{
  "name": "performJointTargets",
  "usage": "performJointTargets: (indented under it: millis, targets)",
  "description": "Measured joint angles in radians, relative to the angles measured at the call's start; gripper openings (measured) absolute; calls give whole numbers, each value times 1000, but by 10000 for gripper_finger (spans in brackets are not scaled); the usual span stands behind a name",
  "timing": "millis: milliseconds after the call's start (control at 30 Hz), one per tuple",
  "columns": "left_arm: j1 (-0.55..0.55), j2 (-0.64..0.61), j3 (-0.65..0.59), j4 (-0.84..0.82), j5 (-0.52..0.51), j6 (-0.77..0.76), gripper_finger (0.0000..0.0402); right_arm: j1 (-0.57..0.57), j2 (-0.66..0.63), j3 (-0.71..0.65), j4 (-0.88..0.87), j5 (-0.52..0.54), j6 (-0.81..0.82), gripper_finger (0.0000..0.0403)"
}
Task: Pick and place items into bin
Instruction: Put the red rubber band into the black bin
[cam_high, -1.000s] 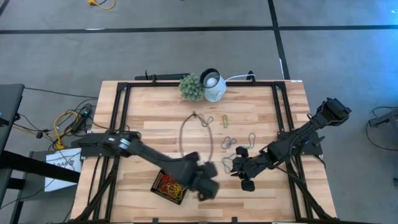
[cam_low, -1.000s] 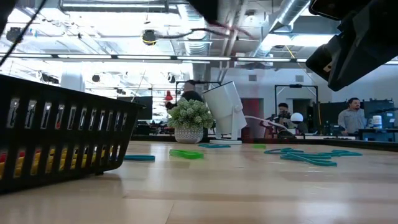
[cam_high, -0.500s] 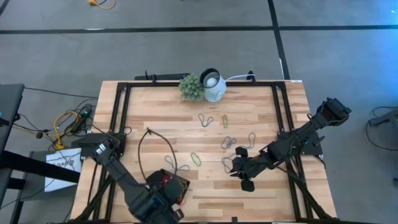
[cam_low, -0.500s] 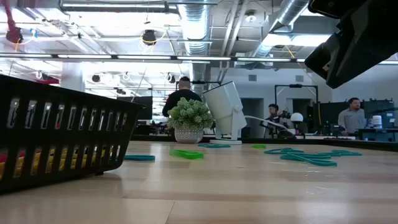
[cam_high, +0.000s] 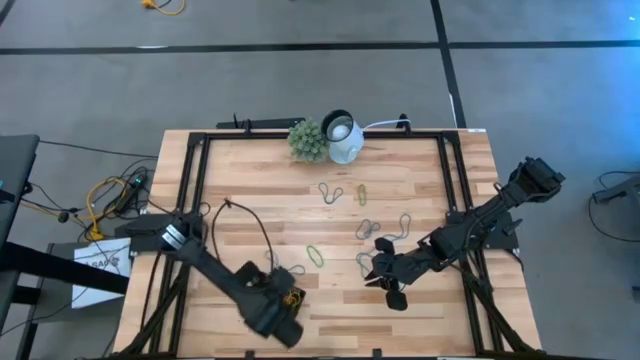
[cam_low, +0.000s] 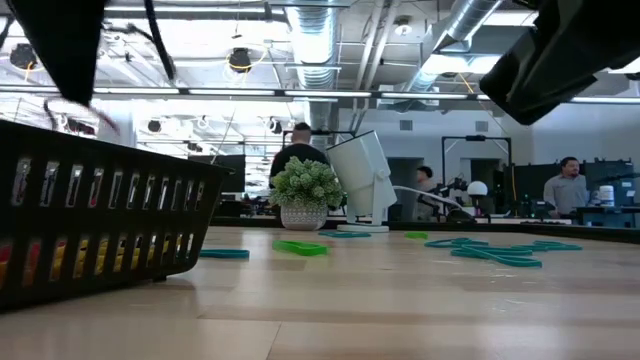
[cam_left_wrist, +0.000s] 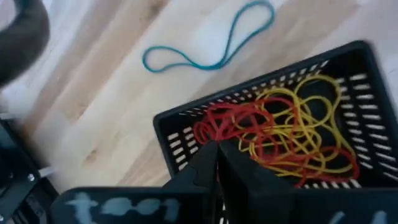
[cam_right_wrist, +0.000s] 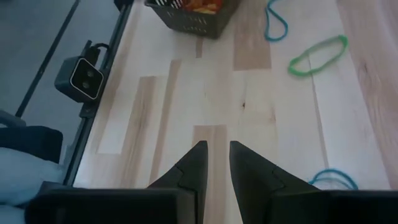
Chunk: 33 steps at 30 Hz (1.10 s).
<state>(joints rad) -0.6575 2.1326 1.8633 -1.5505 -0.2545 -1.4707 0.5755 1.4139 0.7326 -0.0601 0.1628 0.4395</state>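
Note:
The black slotted bin (cam_left_wrist: 186, 134) holds a tangle of red and yellow bands (cam_left_wrist: 292, 134); in the low view it stands at the left (cam_low: 100, 225). My left gripper (cam_left_wrist: 216, 152) hovers just above the bin's near corner, shut, with nothing seen between its fingers; from above (cam_high: 278, 305) the arm hides most of the bin. Loose bands lie on the wood: a green loop (cam_high: 315, 255), a teal one (cam_left_wrist: 211, 46) just beyond the bin, and more (cam_high: 368, 228) toward the right. My right gripper (cam_right_wrist: 216, 149) hangs over bare wood (cam_high: 375, 270), narrowly open and empty.
A green plant ball (cam_high: 308, 140) and a white round lamp (cam_high: 343, 135) stand at the far edge. Black frame rails (cam_high: 190, 200) run along both sides of the table. A thin black cable (cam_high: 250, 225) arcs over the left arm. People stand in the room behind (cam_low: 300, 150).
My left arm has swung from right of the bin toward the table's near-left, then back a little, and now hangs over the bin. The green loop it covered lies in the open. My right arm has shifted a little.

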Motion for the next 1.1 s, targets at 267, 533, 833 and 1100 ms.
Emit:
performJointTargets:
  millis: [267, 533, 833, 1100]
  targets:
    - [72, 0, -37, 79, 72, 188, 0, -50, -99, 0, 15, 0, -122, 63]
    - [92, 0, -37, 82, 205, 260, 0, -104, -281, 0, 14, -8, -212, 63]
    - [95, 0, -36, 111, 231, 337, 0, -124, -272, 1, -27, -60, -214, 66]
    - [107, 0, -36, 148, 84, 598, 0, -141, -231, 1, -28, -49, -230, 72]
